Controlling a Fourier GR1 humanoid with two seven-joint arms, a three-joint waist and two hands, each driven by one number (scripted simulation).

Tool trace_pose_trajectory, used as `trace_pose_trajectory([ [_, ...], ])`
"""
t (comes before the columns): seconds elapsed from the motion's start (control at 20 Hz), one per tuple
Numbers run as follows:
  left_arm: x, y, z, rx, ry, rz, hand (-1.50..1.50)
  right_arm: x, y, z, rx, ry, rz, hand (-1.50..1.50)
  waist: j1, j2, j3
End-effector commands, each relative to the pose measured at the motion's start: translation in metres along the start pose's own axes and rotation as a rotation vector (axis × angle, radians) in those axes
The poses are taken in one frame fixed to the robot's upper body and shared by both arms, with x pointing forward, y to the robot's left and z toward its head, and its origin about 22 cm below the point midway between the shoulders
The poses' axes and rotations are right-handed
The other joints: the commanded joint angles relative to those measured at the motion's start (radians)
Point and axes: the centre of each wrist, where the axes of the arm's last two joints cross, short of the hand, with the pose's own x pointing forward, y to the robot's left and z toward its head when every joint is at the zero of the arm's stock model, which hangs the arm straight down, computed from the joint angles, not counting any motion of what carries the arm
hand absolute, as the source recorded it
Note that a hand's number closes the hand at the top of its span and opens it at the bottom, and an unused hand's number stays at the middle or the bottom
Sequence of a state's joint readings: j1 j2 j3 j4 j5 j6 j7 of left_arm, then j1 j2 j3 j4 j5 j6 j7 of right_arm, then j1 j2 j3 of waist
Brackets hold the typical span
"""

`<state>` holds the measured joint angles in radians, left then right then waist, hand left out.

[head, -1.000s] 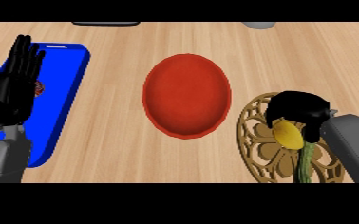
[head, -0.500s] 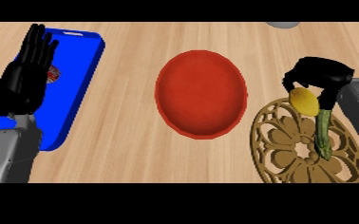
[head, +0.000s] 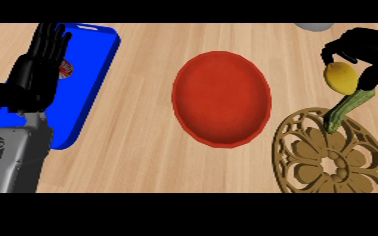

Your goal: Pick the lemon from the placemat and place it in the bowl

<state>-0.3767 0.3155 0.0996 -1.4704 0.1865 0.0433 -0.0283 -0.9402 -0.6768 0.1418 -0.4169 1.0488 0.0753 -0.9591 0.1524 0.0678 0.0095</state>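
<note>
A yellow lemon (head: 340,77) hangs in my right hand (head: 356,46), whose fingers curl round it at the right edge, above the counter just past the placemat. The placemat (head: 325,155) is a round brown openwork mat at the lower right. The red bowl (head: 221,99) sits in the middle of the counter, to the left of the lemon. My left hand (head: 37,70) stands open with fingers up at the left edge, resting over the blue tray.
A blue tray (head: 92,75) lies at the left with a small red and white item (head: 65,68) on it. A green stalk-like vegetable (head: 341,110) leans from the lemon down onto the placemat. A grey object (head: 316,26) shows at the top right.
My right hand has lifted the lemon off the placemat and carried it up and away from it. The view has shifted, so the bowl and tray sit further right.
</note>
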Motion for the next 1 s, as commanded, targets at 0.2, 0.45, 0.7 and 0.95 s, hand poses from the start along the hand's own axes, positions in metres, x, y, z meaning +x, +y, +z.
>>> trace_pose_trajectory([
  [0.2,0.002,-0.008,-0.005,0.0,0.002,0.003,0.0,-0.016,-0.06,0.022,-0.214,-0.03,-0.028,1.5,-0.008,-0.007,-0.001],
  [0.45,-0.002,0.005,-0.004,0.03,0.032,-0.016,0.0,-0.016,-0.084,0.022,-0.338,-0.207,-0.103,1.5,-0.029,-0.016,-0.002],
  [0.7,-0.006,0.009,0.001,0.052,0.042,-0.025,0.0,-0.01,-0.107,0.014,-0.406,-0.353,-0.243,1.5,-0.046,-0.031,-0.005],
  [0.95,-0.007,0.016,0.008,0.029,0.046,-0.029,0.0,0.001,-0.116,-0.01,-0.392,-0.433,-0.404,1.5,-0.041,-0.044,-0.007],
])
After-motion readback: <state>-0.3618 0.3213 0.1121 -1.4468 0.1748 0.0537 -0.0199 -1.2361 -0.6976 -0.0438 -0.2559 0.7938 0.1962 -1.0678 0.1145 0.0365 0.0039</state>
